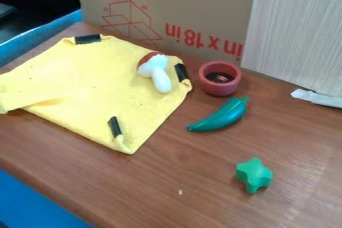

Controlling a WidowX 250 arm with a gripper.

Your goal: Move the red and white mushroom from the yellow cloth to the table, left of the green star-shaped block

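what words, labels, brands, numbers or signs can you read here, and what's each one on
"in x 18in": red print, upside down, on the cardboard behind the table; whatever comes before the first "in" is hidden by the wood-grain panel.
Red box drawing, also on the cardboard: the small marks around it are too small to read.
No other legible text, and no readable brand.
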